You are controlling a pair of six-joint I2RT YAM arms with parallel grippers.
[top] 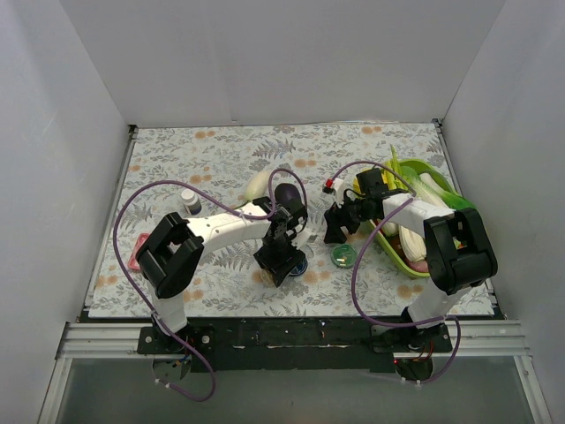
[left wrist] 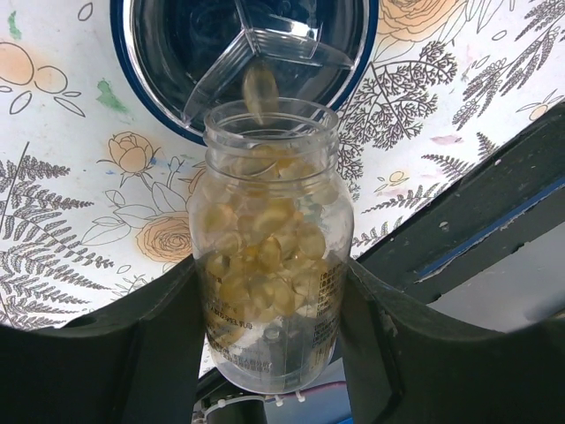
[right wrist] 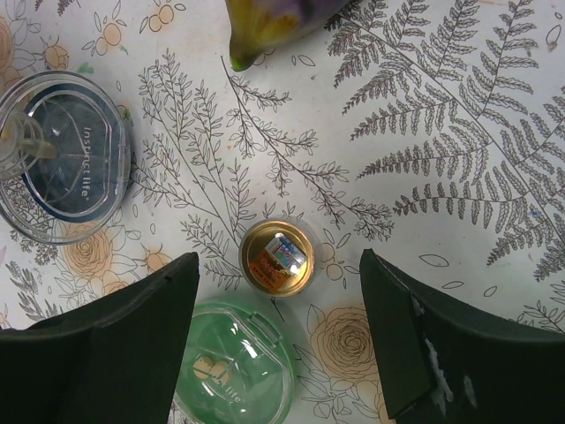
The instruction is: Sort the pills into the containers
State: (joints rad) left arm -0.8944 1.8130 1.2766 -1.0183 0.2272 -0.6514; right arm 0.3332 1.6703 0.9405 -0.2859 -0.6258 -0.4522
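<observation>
Fern-print tablecloth [top: 221,150]. Left gripper [left wrist: 272,305] clamped on clear pill bottle [left wrist: 269,256], mouth over blue tin [left wrist: 168,44]; 1 capsule [left wrist: 260,88] at mouth. Bottle mostly full. Green tin [right wrist: 265,389] holds few pills. Right gripper [right wrist: 278,265] fingers apart above gold cap [right wrist: 276,256]. Sorting looks barely begun.

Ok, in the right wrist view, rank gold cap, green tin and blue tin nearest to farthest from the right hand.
1. gold cap, centered under the right hand.
2. green tin, just lower left.
3. blue tin, far upper left.
</observation>
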